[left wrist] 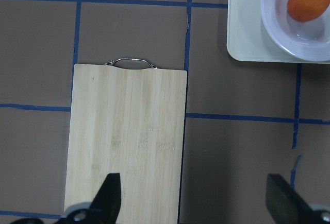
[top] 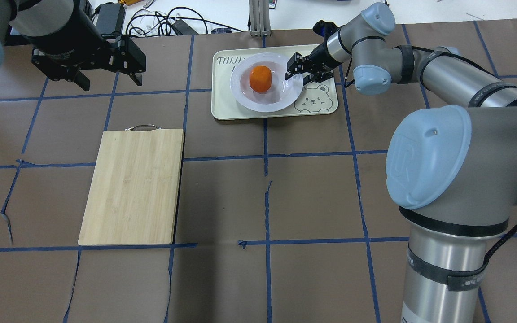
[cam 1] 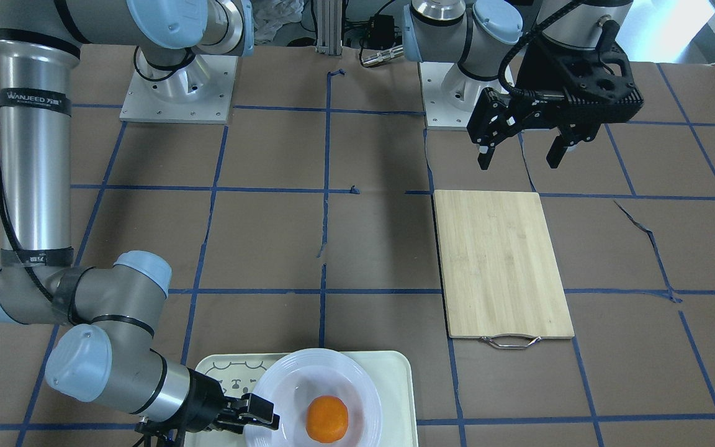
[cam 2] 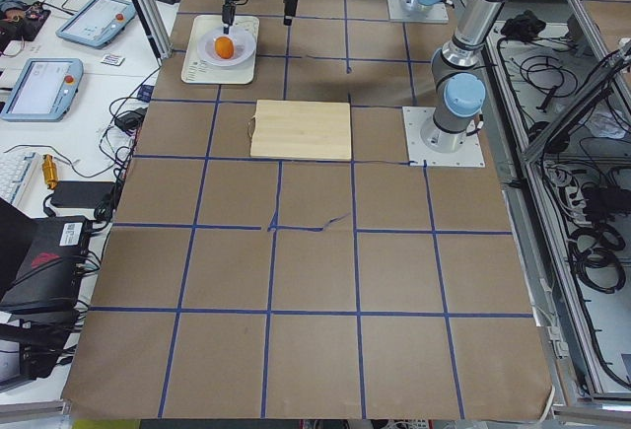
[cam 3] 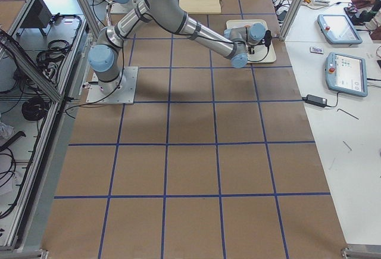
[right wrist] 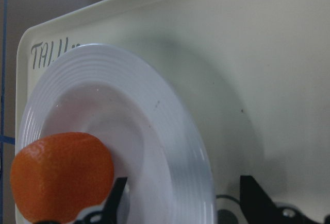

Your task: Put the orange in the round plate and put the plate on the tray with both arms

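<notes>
The orange point(top: 260, 79) lies in the sunken centre of the round plate point(top: 249, 101), and the plate sits on the cream tray point(top: 222, 107) at the table's far side. My right gripper point(top: 295, 74) is at the plate's right rim, open. In the right wrist view one finger stands inside the plate point(right wrist: 170, 131) beside the orange point(right wrist: 62, 175), and the other stands outside over the tray point(right wrist: 232, 54). My left gripper point(top: 106, 80) hangs open and empty above the table at the far left, well away from the plate.
A bamboo cutting board point(top: 133, 186) with a metal handle lies on the left half of the table, below the left gripper. Cables and boxes lie beyond the table's far edge. Brown paper with blue tape lines covers the table.
</notes>
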Available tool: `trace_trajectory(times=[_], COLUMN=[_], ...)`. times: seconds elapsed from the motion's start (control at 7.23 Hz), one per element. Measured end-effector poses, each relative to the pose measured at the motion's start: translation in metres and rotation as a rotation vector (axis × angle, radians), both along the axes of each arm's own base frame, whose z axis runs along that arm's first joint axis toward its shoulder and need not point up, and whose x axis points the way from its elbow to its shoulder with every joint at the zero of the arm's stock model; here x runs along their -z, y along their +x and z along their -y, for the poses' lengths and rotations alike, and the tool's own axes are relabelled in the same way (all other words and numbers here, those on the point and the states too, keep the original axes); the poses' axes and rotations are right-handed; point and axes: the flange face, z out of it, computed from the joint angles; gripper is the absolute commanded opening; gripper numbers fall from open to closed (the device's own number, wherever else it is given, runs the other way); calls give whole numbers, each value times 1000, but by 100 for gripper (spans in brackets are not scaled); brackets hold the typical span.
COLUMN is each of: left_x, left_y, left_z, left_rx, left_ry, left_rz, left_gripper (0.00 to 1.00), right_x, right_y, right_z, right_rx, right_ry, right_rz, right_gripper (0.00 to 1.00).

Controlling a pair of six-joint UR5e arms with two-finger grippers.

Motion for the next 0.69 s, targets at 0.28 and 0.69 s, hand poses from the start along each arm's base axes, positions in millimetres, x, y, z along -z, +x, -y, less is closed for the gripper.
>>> trace_trajectory(times=[0.28,0.69], left_x=[-1,0], left_y=[0,1], left_z=[-1,0], left_rx=[-1,-1], left_ry=[-3,0], left_rz=[1,1], left_gripper=[100,100], right_x=[-67,-191], right_y=[-14,-35], right_z=[-15,-91], right_rx=[29,43], right_ry=[42,200], right_rz=[-147,-381], right_gripper=[100,100])
